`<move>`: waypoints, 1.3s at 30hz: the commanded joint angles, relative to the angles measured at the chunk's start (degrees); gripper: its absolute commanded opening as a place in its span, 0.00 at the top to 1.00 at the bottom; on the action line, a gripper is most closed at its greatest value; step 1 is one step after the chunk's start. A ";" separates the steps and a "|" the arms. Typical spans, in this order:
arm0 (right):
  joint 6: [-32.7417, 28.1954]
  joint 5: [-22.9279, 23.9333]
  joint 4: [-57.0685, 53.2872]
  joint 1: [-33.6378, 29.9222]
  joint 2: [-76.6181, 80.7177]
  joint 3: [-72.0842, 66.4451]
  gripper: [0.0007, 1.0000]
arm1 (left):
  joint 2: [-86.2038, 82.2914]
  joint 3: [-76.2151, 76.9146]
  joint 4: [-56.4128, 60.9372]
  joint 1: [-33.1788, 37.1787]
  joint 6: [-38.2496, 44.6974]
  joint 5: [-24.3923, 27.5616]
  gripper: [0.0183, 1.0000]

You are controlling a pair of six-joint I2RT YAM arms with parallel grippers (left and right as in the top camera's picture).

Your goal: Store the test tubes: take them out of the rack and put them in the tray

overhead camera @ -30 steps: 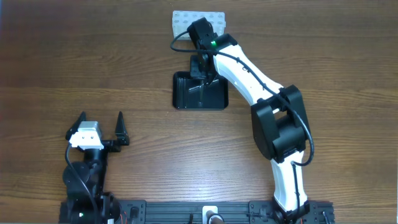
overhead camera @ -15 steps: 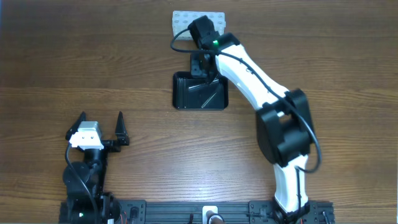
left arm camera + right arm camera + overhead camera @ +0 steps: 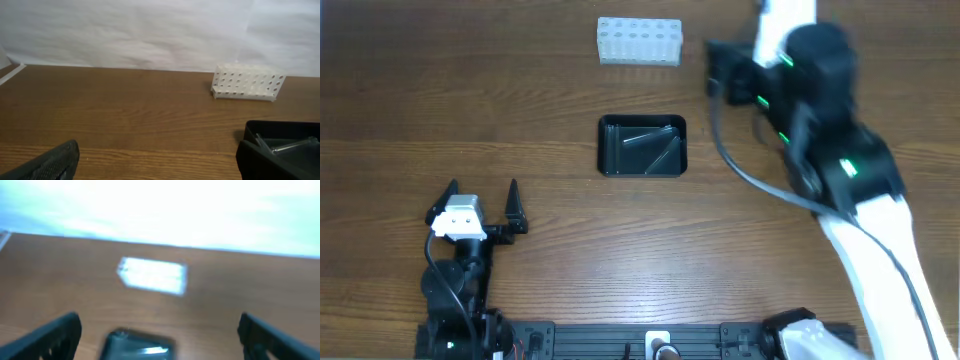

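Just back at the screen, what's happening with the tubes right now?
A few test tubes lie in the black tray at the middle of the table. The white rack stands beyond it, with no tubes sticking up from it. The right gripper is open and empty, lifted off to the right of tray and rack. The left gripper sits open near its base, holding nothing.

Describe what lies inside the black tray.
Inside the black tray lie clear test tubes, flat, at differing angles. Their exact count is unclear; nothing covers them from above.
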 commanded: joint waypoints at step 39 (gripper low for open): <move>-8.24 0.39 28.74 -13.27 -68.08 -76.94 0.01 | -0.31 -0.35 -0.04 0.35 0.44 0.74 0.00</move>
